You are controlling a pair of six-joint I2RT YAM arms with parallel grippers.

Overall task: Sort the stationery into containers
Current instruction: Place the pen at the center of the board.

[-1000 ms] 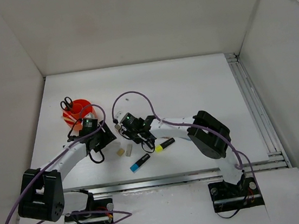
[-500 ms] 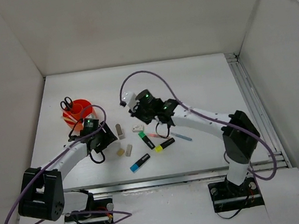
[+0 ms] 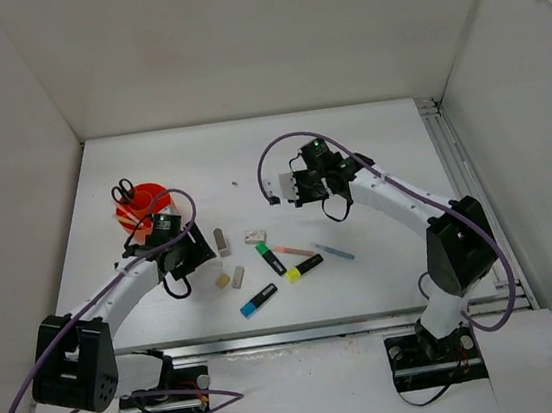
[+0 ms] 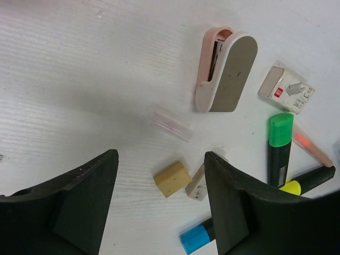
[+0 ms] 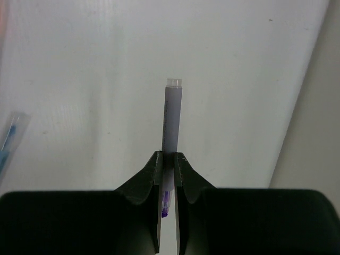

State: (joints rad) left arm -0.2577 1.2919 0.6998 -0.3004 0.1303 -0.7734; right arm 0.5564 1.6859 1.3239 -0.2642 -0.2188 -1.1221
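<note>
**Top, left-wrist and right-wrist views.** The right gripper (image 5: 168, 155) is seen clamped on a pale lilac pen (image 5: 172, 114). The pen is held by its lower part and projects straight out beyond the fingertips. Compared with half a second before, this gripper has been carried away from above the scattered stationery toward the far middle of the table (image 3: 368, 135), well apart from the items. The left gripper (image 4: 161, 156) is shown spread wide with nothing between its fingers. Its place near the orange-red holder (image 3: 149, 197) is almost unchanged. Black-handled scissors (image 3: 123, 192) stand in the holder. The items left on the table have not been shifted. A pink-and-grey stapler (image 4: 226, 74), a beige eraser (image 4: 172, 179), the green highlighter (image 4: 280, 146), the yellow highlighter (image 4: 311, 180) and the blue highlighter (image 4: 197, 237) lie between the two arms.
</note>
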